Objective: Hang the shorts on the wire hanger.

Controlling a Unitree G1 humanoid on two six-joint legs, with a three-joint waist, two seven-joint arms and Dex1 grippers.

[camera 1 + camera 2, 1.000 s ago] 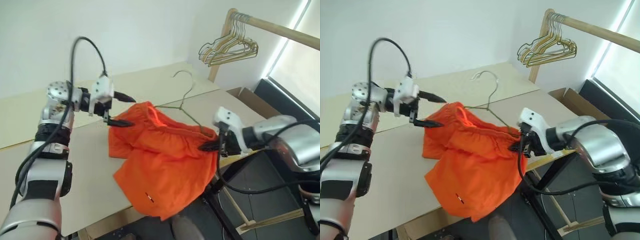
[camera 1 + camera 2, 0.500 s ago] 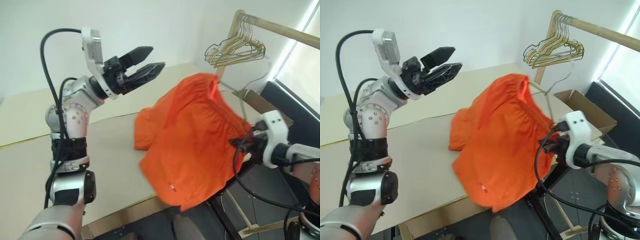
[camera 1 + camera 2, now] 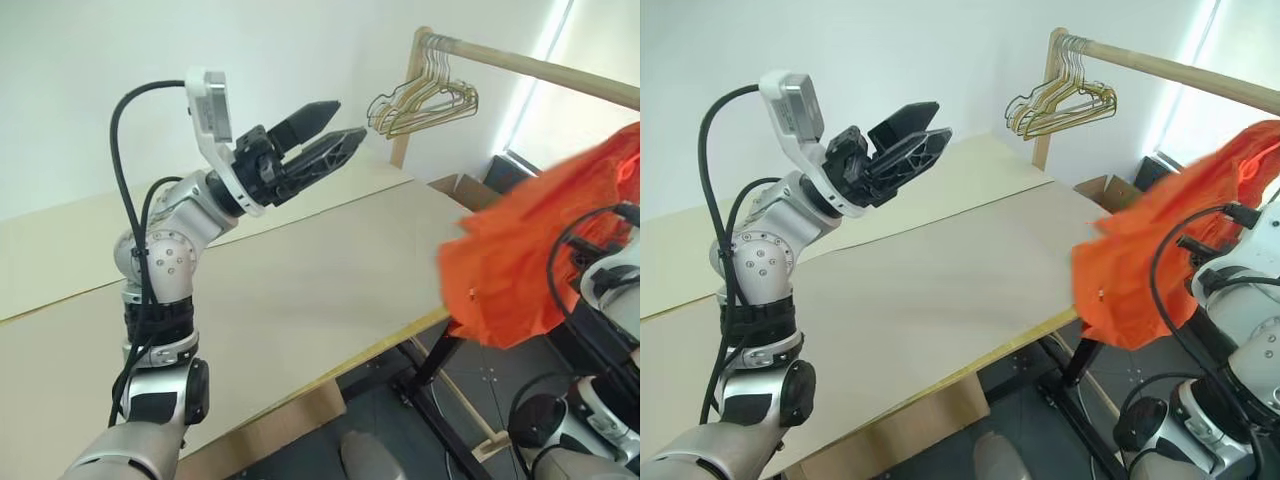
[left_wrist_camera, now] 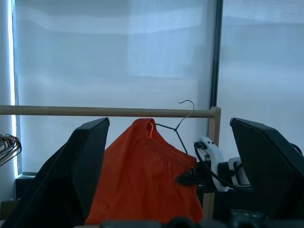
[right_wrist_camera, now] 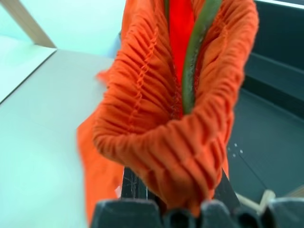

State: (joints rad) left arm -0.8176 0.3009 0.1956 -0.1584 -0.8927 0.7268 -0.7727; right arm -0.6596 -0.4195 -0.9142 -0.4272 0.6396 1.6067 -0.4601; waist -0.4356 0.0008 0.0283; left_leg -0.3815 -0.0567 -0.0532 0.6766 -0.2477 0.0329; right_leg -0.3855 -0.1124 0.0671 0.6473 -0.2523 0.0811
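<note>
Because the right gripper (image 4: 190, 178) is clamped shut on one wire hanger (image 4: 178, 129) through the bunched waistband of one pair of shorts (image 3: 530, 255) draped over it, a swing could slide the fabric off. The left gripper (image 3: 320, 135), well apart, stands open and empty. One bunch of spare hangers (image 3: 420, 100) hangs on one rail (image 3: 540, 68).

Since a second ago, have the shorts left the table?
Yes. The shorts have swung right, off the table, toward the wooden rail.

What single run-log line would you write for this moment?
left end effector: open, empty, above table | right end effector: shut on shorts and hanger | shorts: on hanger, near rail
</note>
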